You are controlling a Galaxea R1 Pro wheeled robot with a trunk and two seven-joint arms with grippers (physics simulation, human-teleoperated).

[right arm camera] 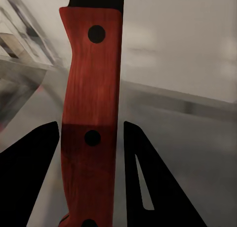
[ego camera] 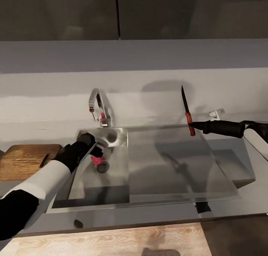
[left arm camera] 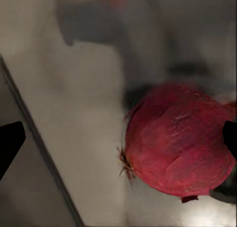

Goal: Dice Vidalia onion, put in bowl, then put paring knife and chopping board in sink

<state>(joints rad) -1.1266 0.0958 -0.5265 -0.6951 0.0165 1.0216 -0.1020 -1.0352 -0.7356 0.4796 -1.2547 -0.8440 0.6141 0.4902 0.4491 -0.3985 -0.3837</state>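
Observation:
The Vidalia onion (left arm camera: 177, 140), round with deep red skin, lies on the floor of the sink (ego camera: 111, 191) beside the drain. My left gripper (ego camera: 97, 151) reaches down into the basin and stands open around the onion (ego camera: 97, 160); one fingertip (left arm camera: 230, 138) is at its side and the other (left arm camera: 10, 143) is well clear. My right gripper (ego camera: 192, 127) is shut on the paring knife (ego camera: 189, 122), held upright above the drainboard with the dark blade pointing up. The reddish handle (right arm camera: 91, 103) sits between the fingers (right arm camera: 148, 187). The chopping board (ego camera: 26, 161) lies left of the sink. The bowl is out of view.
A chrome tap (ego camera: 99, 109) with a red knob stands behind the basin. The flat steel drainboard (ego camera: 178, 166) stretches to the right of the basin. The countertop's light wood front edge (ego camera: 111, 241) runs along the near side. A pale wall rises behind.

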